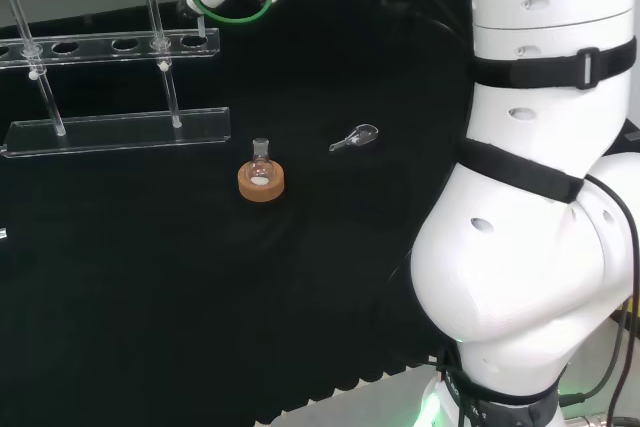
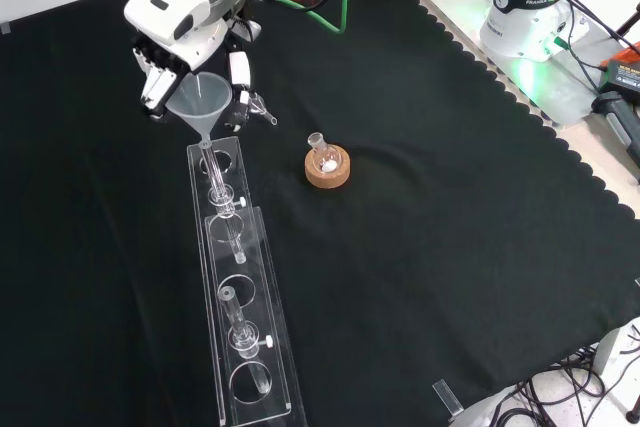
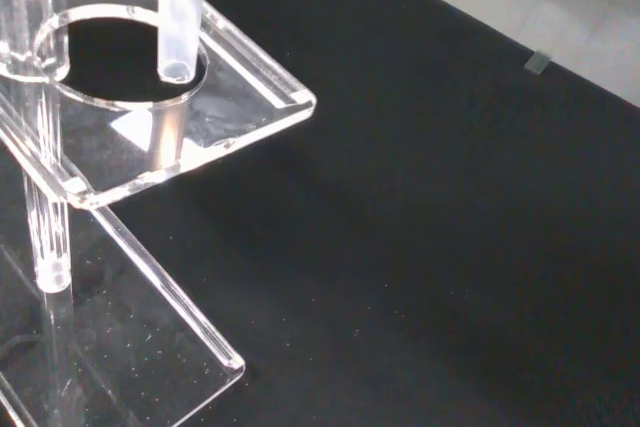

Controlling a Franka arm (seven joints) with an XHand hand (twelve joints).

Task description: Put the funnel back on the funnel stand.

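From the front, the hand (image 2: 165, 67) grips the funnel (image 2: 201, 103); the wrist view shows its spout just above the stand's (image 3: 235, 117) end hole.

We have the arm stretched out across the bench, big white links (image 1: 530, 197) filling the right of the head view. In the front view the wrist comes in from the top left with the hand (image 2: 160, 72) pointing down. Fingers (image 2: 240, 72) are curled in on both sides of what it holds. Palm faces down toward the bench.
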